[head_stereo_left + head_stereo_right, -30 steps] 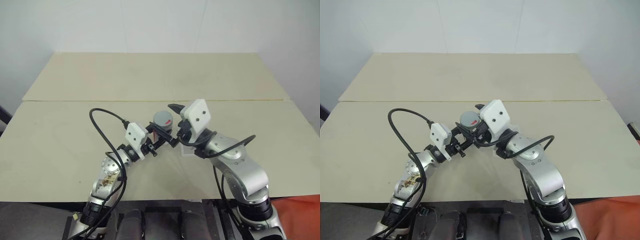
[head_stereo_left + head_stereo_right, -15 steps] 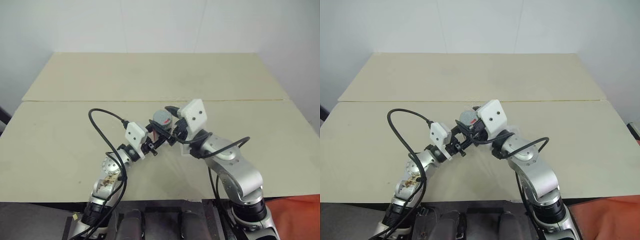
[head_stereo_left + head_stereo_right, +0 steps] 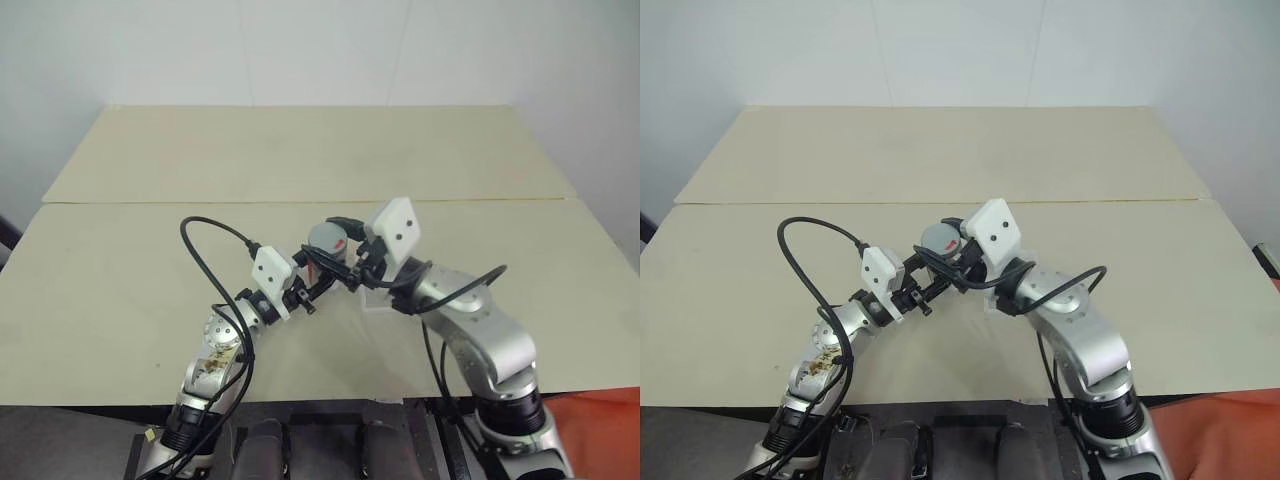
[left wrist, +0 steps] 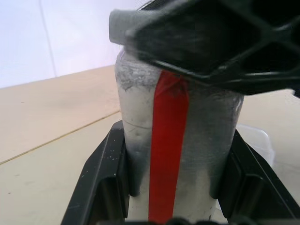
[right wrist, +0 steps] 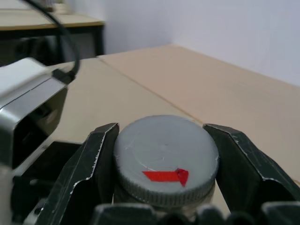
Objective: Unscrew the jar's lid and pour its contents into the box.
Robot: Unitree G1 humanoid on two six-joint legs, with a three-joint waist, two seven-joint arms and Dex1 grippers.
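The silver-grey jar (image 4: 178,140) with its red stripe stands upright above the table, and my left gripper (image 4: 176,140) is shut on its body from both sides. The round grey lid (image 5: 164,154), marked with a small red arrow, sits on top of the jar. My right gripper (image 5: 164,133) is shut on the lid, one finger on each side of its rim. From the head, both grippers meet at the jar over the middle of the near table. The clear box (image 4: 257,138) lies on the table just to the right of the jar, under my right wrist. The contents are hidden inside the jar.
The beige table (image 3: 120,300) is made of two tops with a seam (image 3: 150,202) running across. A black cable (image 3: 205,240) loops up from my left arm. Bare table surface spreads to both sides and behind.
My right gripper, open beside the lid a second ago, has shut on the lid, and its wrist has turned a little. The left gripper and the jar have stayed in place.
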